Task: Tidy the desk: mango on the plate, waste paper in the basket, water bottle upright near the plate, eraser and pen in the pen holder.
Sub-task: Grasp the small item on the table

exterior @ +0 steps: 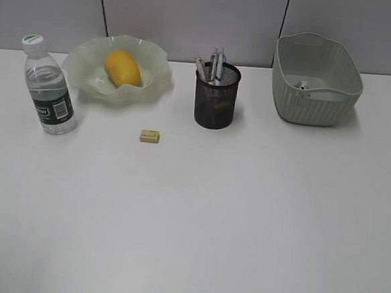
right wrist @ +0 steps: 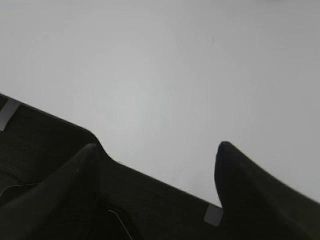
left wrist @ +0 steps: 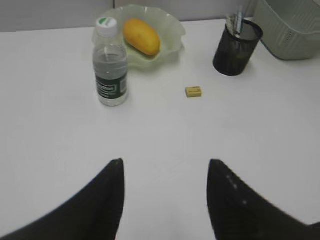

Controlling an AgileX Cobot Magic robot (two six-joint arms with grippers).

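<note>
Jaws well short of eraser (left wrist: pixel 193 91) (apart).

The water bottle (exterior: pixel 49 86) stood upright at the desk's (exterior: pixel 244 223) left, just beside the plate (exterior: pixel 87 68). The mango (exterior: pixel 123 68) lay in the plate. The eraser (exterior: pixel 150 136) lay on the desk, before the plate and left of the pen holder (exterior: pixel 216 101), which held pens (exterior: pixel 213 67). The basket (exterior: pixel 315 81) stood farthest right, with the waste paper (exterior: pixel 302 85) inside.
</note>
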